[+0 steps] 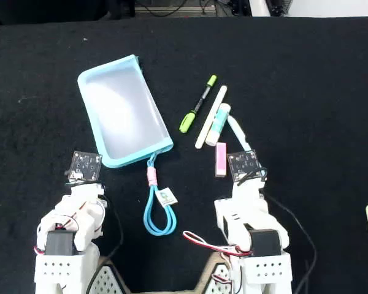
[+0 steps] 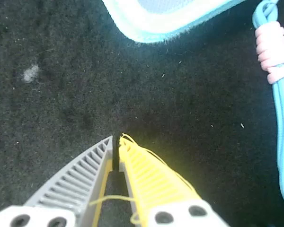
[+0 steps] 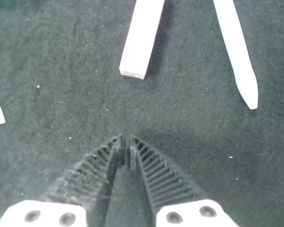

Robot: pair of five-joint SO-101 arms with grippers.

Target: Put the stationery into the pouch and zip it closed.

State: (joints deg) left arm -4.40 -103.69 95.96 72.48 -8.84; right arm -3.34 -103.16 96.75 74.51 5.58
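The left end effector (image 2: 117, 142) is clenched on nothing, tips pressed together over bare counter (image 1: 306, 73), just short of the pouch (image 1: 122, 113). The right end effector (image 3: 127, 142) is likewise clenched and empty, pointing at the eraser (image 3: 141, 33), with a white pen (image 3: 236, 52) beside it. The pouch lies left of the counter's middle, its strap (image 1: 158, 208) trailing toward the near edge. The stationery, including a green pen (image 1: 197, 104), lies in a loose cluster at the middle, none of it inside. By my reading the first pick has not begun. The right jaws need to part and come down over the eraser, which is nearest. Whether the zip is open, I cannot tell.
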